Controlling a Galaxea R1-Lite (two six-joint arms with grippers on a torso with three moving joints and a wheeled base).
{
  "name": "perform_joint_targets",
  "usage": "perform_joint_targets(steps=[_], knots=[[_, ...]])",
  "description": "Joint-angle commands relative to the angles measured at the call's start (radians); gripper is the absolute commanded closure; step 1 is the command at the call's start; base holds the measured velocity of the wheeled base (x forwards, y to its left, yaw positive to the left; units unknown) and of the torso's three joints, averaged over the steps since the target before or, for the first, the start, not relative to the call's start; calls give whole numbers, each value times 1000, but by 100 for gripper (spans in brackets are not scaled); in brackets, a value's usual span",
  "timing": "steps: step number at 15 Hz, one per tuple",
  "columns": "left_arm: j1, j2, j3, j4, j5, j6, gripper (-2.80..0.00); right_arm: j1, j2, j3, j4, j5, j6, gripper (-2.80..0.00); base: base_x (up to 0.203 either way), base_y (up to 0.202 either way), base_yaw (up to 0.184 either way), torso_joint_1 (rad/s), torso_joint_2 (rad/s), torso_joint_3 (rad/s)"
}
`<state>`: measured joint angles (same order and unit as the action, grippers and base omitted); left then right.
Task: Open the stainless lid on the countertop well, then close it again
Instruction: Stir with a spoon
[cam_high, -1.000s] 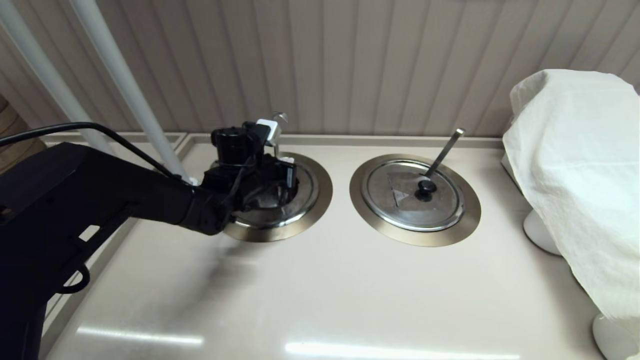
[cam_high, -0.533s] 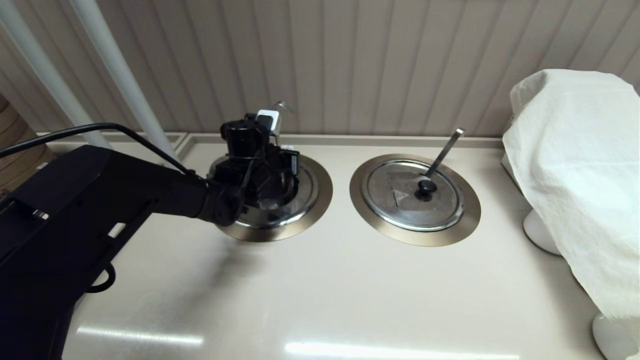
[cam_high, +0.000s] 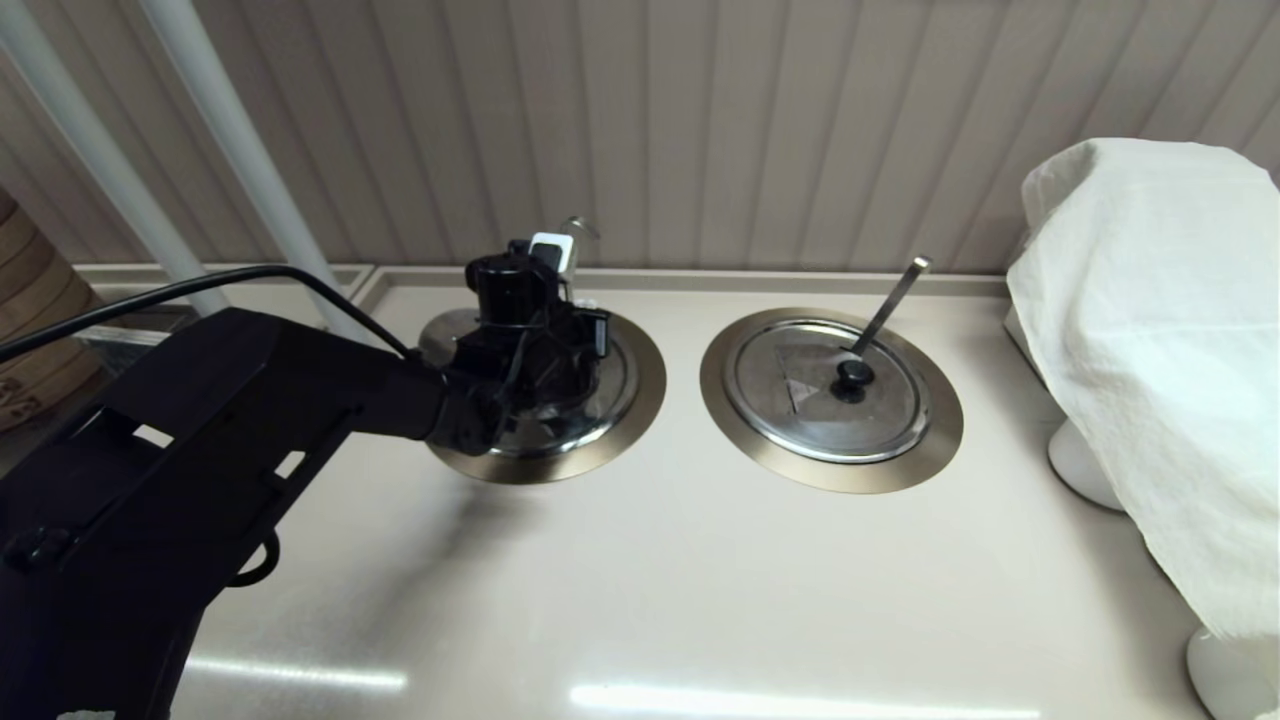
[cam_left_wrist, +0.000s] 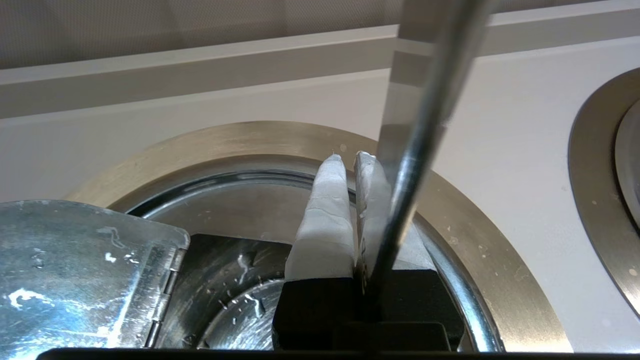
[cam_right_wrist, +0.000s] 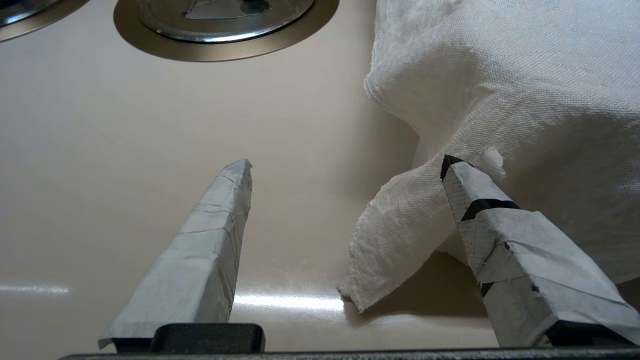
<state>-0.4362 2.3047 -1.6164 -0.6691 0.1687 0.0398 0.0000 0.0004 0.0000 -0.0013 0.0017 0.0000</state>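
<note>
The stainless lid (cam_high: 612, 385) lies in the countertop well (cam_high: 652, 380) on the left, and I cannot tell whether it is fully seated. Its thin hook-tipped rod (cam_high: 575, 224) rises at the far edge. My left arm (cam_high: 300, 400) reaches over this lid and hides its knob. In the left wrist view the left gripper (cam_left_wrist: 350, 156) is nearly shut, its taped fingers (cam_left_wrist: 325, 215) close together low over the lid (cam_left_wrist: 235, 205), pointing at the bronze ring (cam_left_wrist: 225, 142). The rod (cam_left_wrist: 425, 125) is held between them. Its lower part shows between the fingers.
The twin lid (cam_high: 800, 400), with a black knob and a flat handle (cam_high: 893, 295), sits in the well on the right. A white cloth (cam_high: 1150, 350) covers objects at far right. The right gripper (cam_right_wrist: 345, 165) hangs open beside it. A white pole (cam_high: 240, 150) stands behind the left arm.
My left arm has moved right and towards the wall, carrying the gripper further across the left lid. The lid shows no clear movement, but the rod has moved a little to the right with the gripper.
</note>
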Motion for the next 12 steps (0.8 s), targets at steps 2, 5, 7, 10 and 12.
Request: perform_joint_targets(steps=[2, 5, 7, 10, 12], knots=[[1, 19, -7, -7, 3, 2, 0, 0, 0, 0, 0, 0, 0, -280, 0, 0, 0, 0, 0, 0], [1, 22, -22, -6, 15, 2, 0, 0, 0, 0, 0, 0, 0, -280, 0, 0, 0, 0, 0, 0], [1, 21, -22, -6, 15, 2, 0, 0, 0, 0, 0, 0, 0, -280, 0, 0, 0, 0, 0, 0], [1, 21, -23, -6, 15, 2, 0, 0, 0, 0, 0, 0, 0, -280, 0, 0, 0, 0, 0, 0], [1, 21, -23, -7, 18, 2, 0, 0, 0, 0, 0, 0, 0, -280, 0, 0, 0, 0, 0, 0]])
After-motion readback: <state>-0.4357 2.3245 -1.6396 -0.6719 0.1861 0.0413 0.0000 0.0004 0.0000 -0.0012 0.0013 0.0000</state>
